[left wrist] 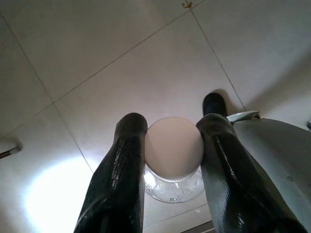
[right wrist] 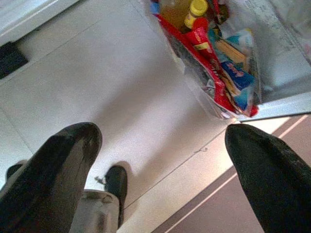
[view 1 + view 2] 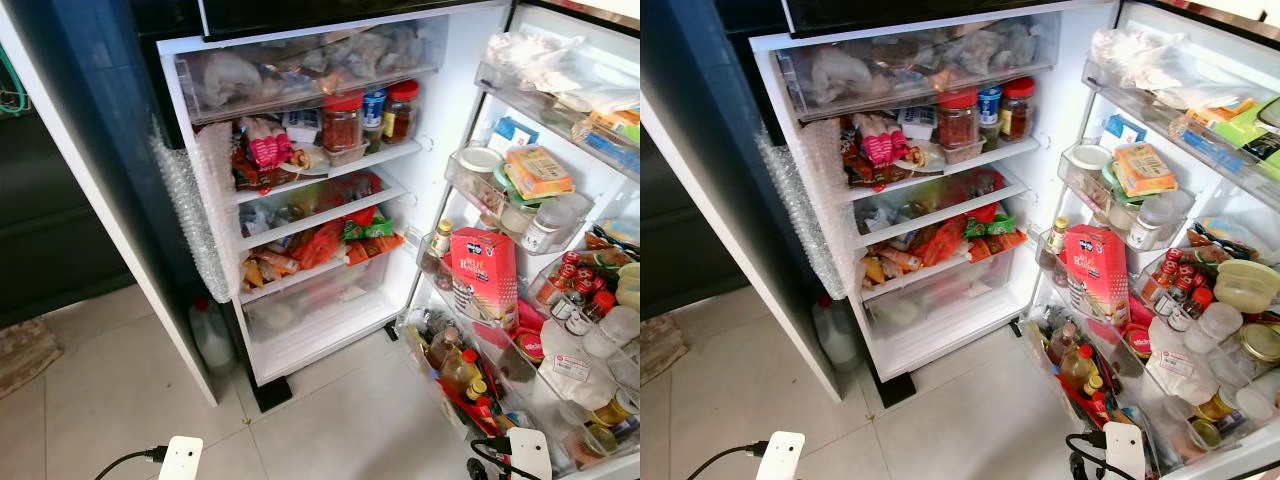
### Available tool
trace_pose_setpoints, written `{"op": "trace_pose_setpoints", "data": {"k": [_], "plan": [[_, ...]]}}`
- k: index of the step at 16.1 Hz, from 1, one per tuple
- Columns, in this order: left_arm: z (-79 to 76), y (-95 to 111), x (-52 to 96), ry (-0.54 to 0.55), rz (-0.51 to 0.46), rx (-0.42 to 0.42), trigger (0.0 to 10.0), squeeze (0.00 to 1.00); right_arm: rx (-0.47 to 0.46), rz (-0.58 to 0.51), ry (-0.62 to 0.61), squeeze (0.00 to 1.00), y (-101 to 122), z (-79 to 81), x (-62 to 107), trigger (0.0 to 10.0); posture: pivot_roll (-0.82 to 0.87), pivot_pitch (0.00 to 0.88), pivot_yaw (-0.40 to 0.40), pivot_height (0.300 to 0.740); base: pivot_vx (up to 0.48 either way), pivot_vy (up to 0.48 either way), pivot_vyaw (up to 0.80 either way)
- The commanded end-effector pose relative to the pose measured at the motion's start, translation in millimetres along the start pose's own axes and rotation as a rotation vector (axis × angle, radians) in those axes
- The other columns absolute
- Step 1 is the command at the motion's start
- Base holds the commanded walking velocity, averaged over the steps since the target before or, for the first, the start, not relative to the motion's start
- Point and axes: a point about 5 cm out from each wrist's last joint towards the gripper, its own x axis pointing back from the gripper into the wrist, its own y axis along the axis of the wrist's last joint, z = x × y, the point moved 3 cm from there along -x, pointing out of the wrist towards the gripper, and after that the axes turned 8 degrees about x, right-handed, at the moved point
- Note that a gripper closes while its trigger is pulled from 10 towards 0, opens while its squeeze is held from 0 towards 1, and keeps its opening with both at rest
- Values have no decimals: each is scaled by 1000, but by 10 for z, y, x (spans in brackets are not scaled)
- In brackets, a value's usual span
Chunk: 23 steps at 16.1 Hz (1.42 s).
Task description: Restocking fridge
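Standing before the open fridge, the robot carries a white-capped clear jar clamped in its left claw, low over the tiled floor; the crowded shelves lie ahead and above. Its right claw hangs spread and empty beside the door racks. Most of the jar's body is hidden.
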Motion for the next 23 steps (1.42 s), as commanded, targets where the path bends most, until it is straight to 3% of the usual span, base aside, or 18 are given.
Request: {"op": "trace_pose_setpoints", "data": {"k": [1, 5, 15, 23], "plan": [[-5, -46, 4, -14, 16, 14, 10000, 0, -13, 17, -31, 0, 4, -42, -2, 10000, 76, 0, -28, 740, 0, 0, 0], [-33, -58, 6, -44, 21, 22, 10000, 0, -67, 62, -74, 0, -35, -25, -12, 10000, 76, 0, -29, 740, 0, 0, 0], [-44, -71, 7, -61, 28, 17, 10000, 0, -90, 88, -94, 0, -82, 9, -14, 10000, 71, 0, -28, 740, 120, 0, -684], [-41, -65, 7, -60, 27, 13, 10000, 0, -92, 83, -99, 0, -75, 8, -14, 10000, 69, 0, -30, 740, 156, 0, 0]]}}
